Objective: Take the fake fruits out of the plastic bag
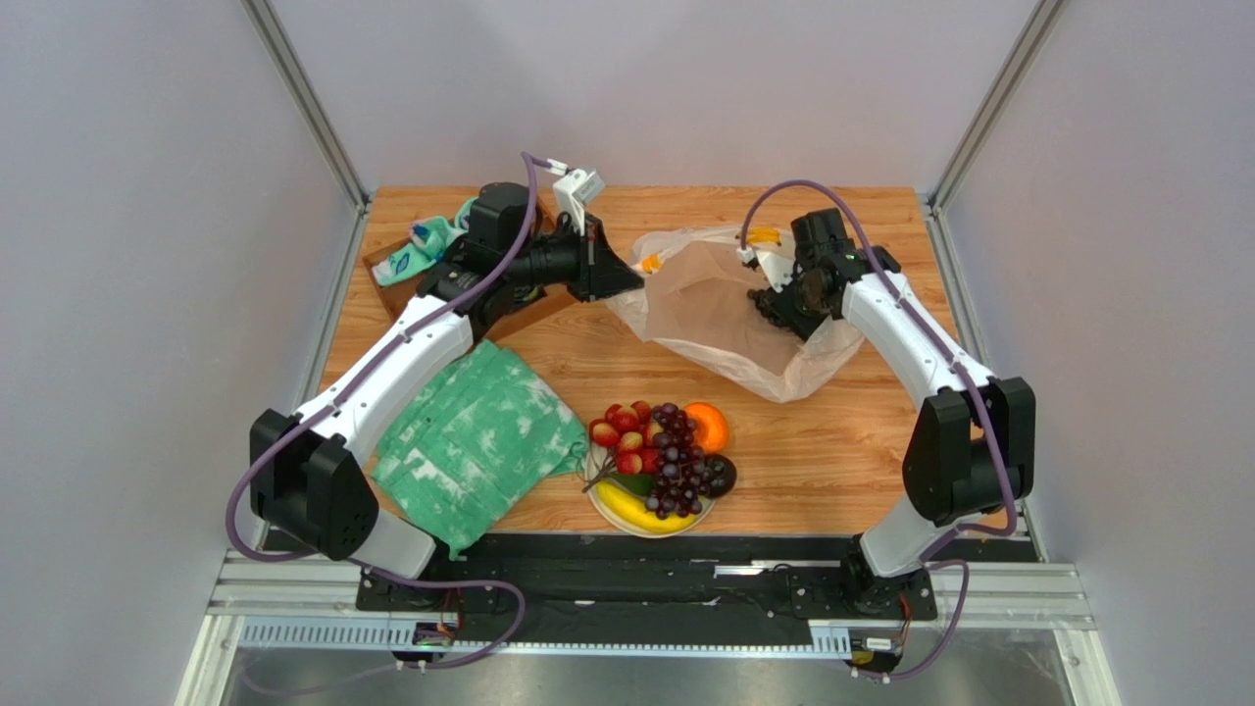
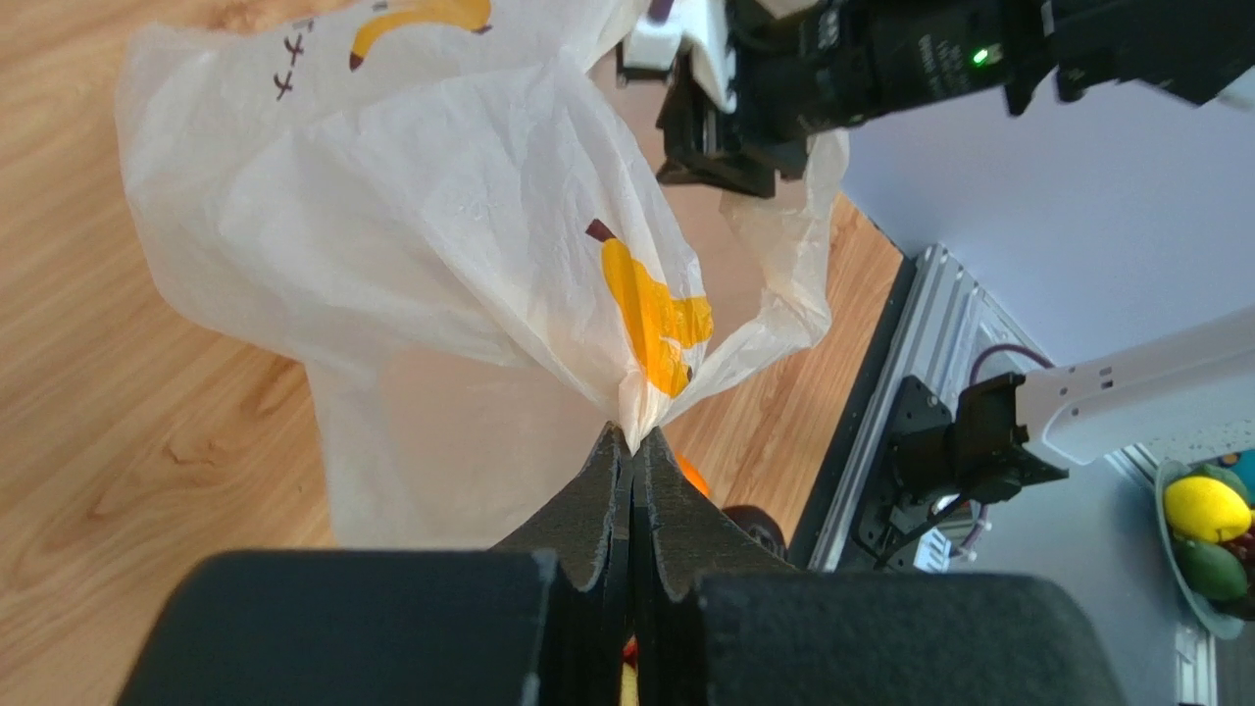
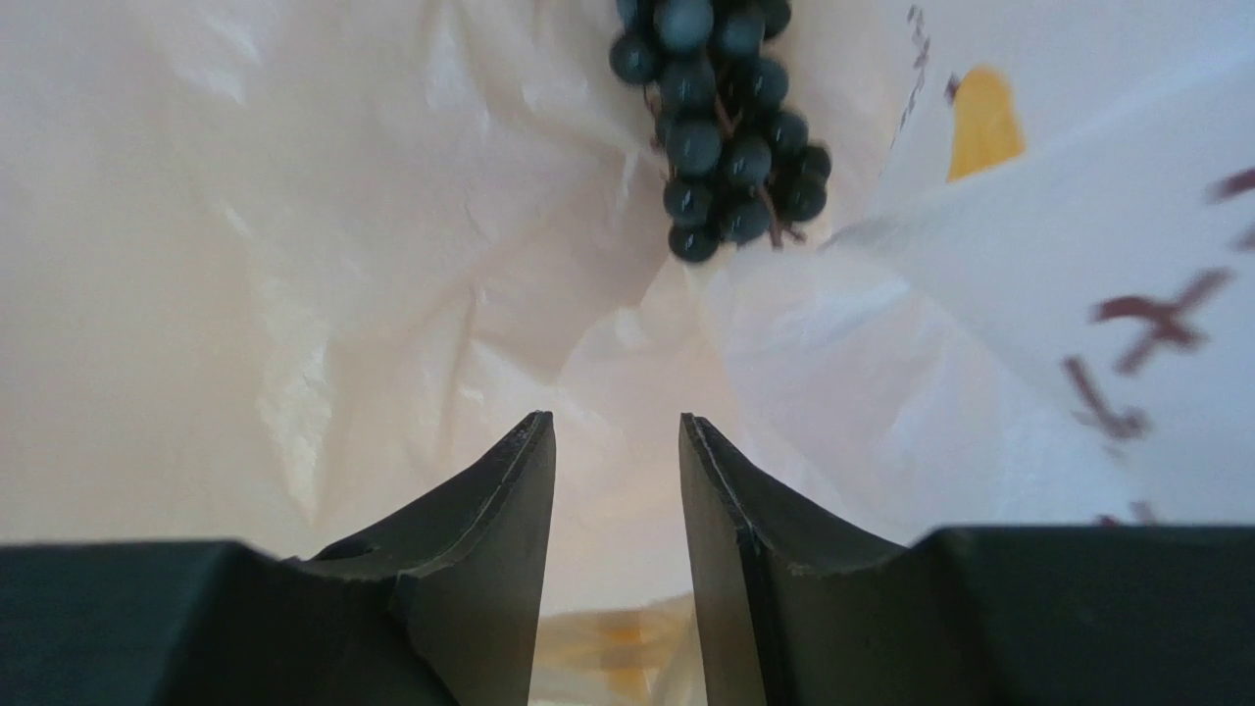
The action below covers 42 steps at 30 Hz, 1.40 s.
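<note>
right gripper point(image 3: 614, 430) nearest, fingers apart on nothing, deep inside bag point(image 3: 265, 265); grapes point(image 3: 722, 133) just ahead, untouched. left gripper point(image 2: 632, 441) pinched shut on bag rim. grapes likely light, bumpy, slick: best taken across bunch or by stem, softly.
</note>
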Each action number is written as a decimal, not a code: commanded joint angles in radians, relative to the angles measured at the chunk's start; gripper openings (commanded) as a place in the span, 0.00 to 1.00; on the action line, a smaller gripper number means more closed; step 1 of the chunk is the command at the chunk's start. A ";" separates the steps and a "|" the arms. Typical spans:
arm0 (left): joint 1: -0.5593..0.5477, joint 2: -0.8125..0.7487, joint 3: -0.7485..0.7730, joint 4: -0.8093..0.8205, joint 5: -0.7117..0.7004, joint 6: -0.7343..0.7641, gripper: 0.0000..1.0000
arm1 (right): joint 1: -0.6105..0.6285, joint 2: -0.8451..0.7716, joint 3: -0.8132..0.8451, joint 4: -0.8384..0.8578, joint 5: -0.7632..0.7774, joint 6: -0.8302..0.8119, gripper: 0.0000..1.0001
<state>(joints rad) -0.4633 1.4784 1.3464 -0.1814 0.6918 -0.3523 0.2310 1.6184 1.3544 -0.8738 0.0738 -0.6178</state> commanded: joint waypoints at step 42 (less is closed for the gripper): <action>0.008 0.192 0.282 -0.039 -0.063 0.078 0.00 | 0.180 0.109 0.511 -0.169 -0.655 -0.008 0.06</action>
<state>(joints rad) -0.4625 1.6291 1.4673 -0.2123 0.6666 -0.3241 0.3725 1.8271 1.8095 -0.9691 -0.3958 -0.6849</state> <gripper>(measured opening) 0.007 0.121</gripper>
